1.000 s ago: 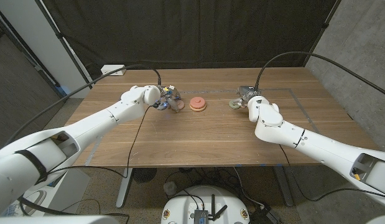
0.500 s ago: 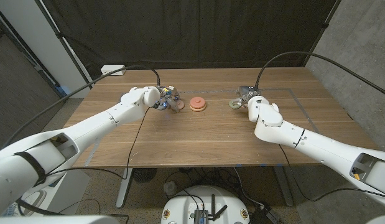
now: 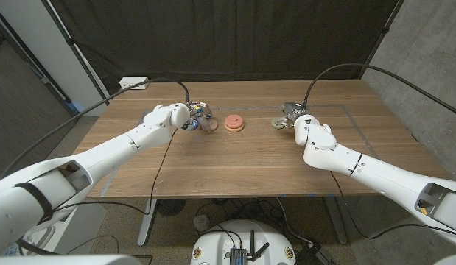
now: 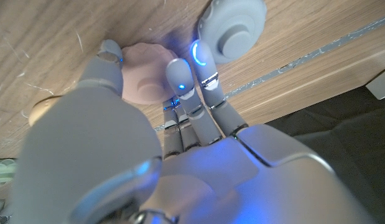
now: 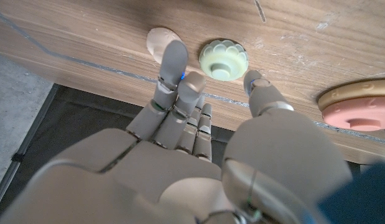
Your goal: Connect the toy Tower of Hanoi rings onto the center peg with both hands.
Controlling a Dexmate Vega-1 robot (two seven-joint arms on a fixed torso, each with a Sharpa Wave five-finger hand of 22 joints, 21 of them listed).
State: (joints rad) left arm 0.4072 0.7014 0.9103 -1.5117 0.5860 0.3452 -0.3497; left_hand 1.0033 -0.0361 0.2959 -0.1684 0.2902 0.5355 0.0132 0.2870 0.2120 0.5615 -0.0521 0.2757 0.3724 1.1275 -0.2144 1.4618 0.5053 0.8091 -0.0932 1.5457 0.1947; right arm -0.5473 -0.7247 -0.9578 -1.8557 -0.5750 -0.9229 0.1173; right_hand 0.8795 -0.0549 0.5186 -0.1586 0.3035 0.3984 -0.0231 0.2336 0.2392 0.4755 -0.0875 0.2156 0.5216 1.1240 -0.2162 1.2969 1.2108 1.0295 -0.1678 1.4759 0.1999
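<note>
Notably, unlabeled: pink ring (image 4: pixel 144 78) at left robot hand (image 4: pixel 148 118) fingertips.

A pink scalloped ring (image 4: pixel 145 74) lies flat between a grey ring (image 4: pixel 232 28) and the salmon center base (image 3: pixel 234 124).

Pale pink scalloped ring (image 4: pixel 144 73), pale green ring (image 5: pixel 223 60), grey-blue ring (image 4: pixel 232 28), salmon base (image 3: pixel 234 124) with tan rim, brown wood-grain table (image 3: pixel 235 162), white arms.

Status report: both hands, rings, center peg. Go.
Left hand fingers around a pink ring on the table, grip unclear. Right hand open, reaching at the green ring. Center peg base unobstructed.
</note>
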